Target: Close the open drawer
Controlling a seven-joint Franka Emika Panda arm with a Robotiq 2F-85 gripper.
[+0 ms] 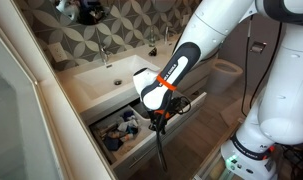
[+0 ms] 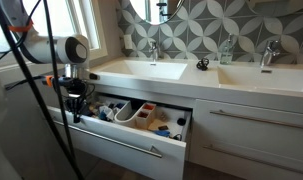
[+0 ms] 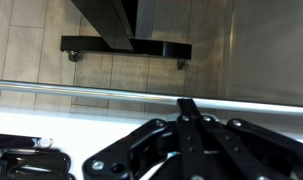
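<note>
The drawer is pulled out from under the white sink, and its pale front carries a long bar handle. White divider trays with small toiletries lie inside. My gripper points down at the drawer's front, just outside the front panel, near the left end in an exterior view. In the wrist view the fingers are pressed together with nothing between them, and their tip is near the drawer's front edge.
The white sink basin with its faucet sits above the drawer, and a second basin lies beside it. Closed drawer fronts are to the side. A toilet stands beyond the vanity. A black stand base rests on the wood floor.
</note>
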